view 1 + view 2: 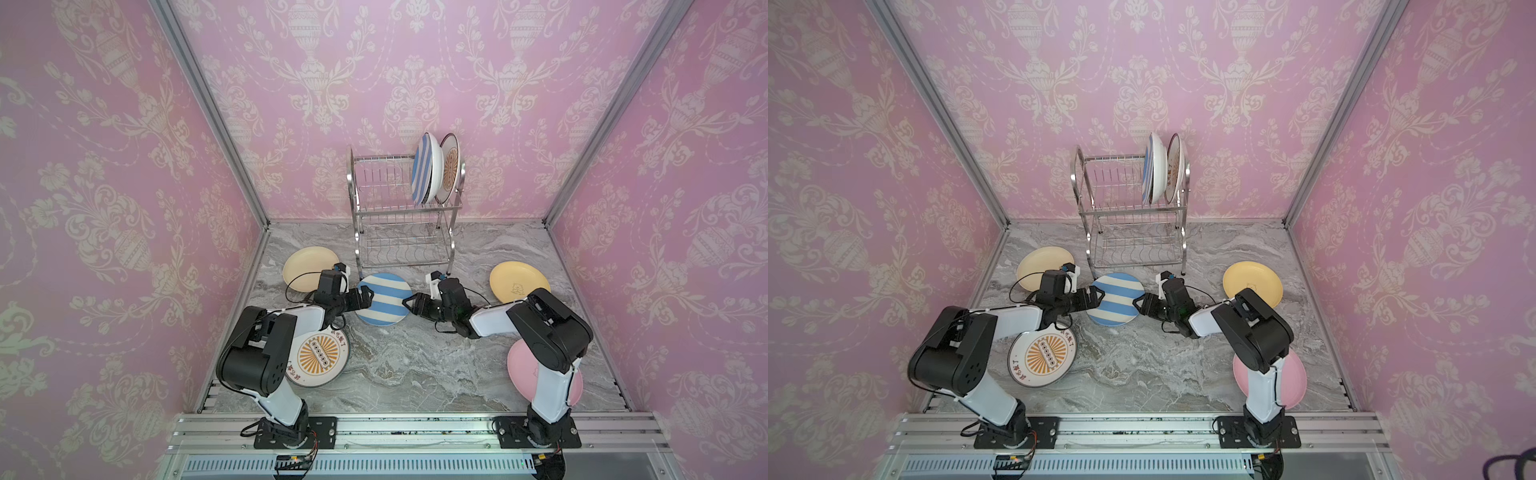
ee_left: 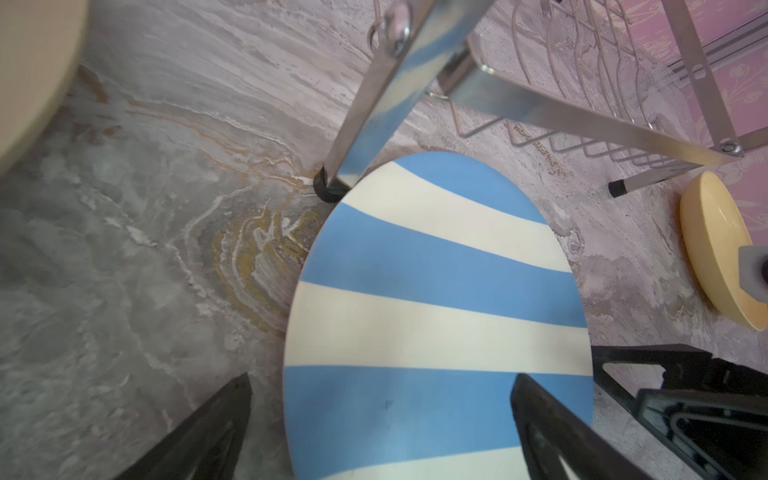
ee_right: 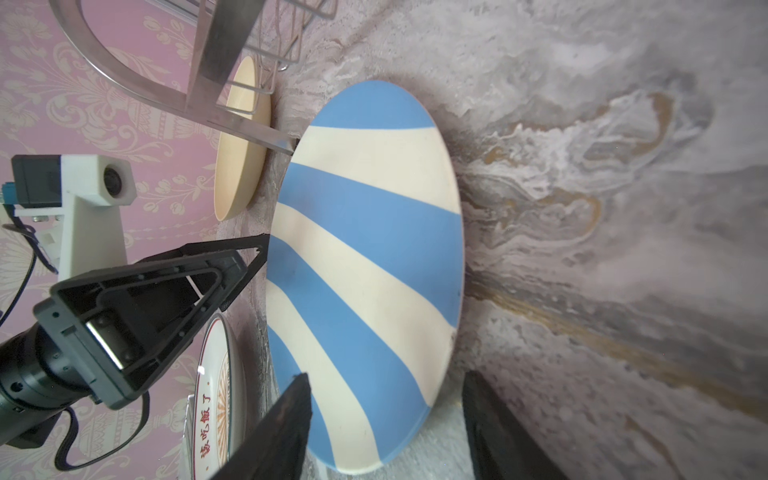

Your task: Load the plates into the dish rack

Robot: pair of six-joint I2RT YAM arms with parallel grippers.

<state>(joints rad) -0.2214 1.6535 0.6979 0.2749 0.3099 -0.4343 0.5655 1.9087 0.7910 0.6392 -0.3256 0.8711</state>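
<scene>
okay, i see the blue-white striped plate on the table, just in front of the dish rack and close to its front leg. my left hand sits at the plate's left rim, fingers wide with the rim between them. my right hand is at the opposite rim, fingers parted around the edge. on the rack's top tier, at its right end, a second striped plate and a sunburst plate stand on edge.
</scene>
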